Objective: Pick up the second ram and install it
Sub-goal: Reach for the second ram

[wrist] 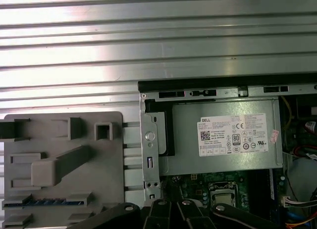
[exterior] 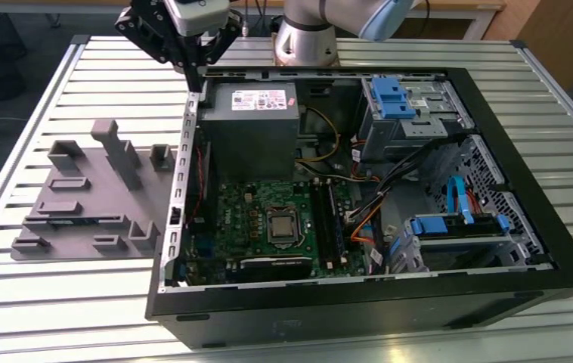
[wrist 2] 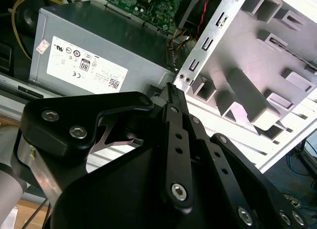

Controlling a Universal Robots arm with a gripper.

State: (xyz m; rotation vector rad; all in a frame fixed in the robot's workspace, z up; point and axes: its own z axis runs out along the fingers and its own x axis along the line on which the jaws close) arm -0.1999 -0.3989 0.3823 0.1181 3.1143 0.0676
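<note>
The hand (exterior: 196,72), pressed together and empty, hangs over a corner of the computer case (exterior: 367,306) while the second ram (wrist: 39,201) lies in the grey tray (exterior: 100,204) alongside, so pickup and installation are both left to do.

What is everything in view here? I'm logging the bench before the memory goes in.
table: one, silver slatted metal, under everything.
computer case: one, black, open, on the table.
power supply: one, grey with a white label, in the case corner nearest the gripper.
motherboard: one, green, on the case floor.
drive caddies: two, blue, in the case toward the exterior view's right.
cables: several, mixed colours, inside the case.
tray: one, grey plastic with upright blocks, beside the case on the exterior view's left.
second ram: one, dark blue, lying in a tray slot.
arm: one, silver-grey.
gripper: one, black, above the case edge by the power supply.
</note>
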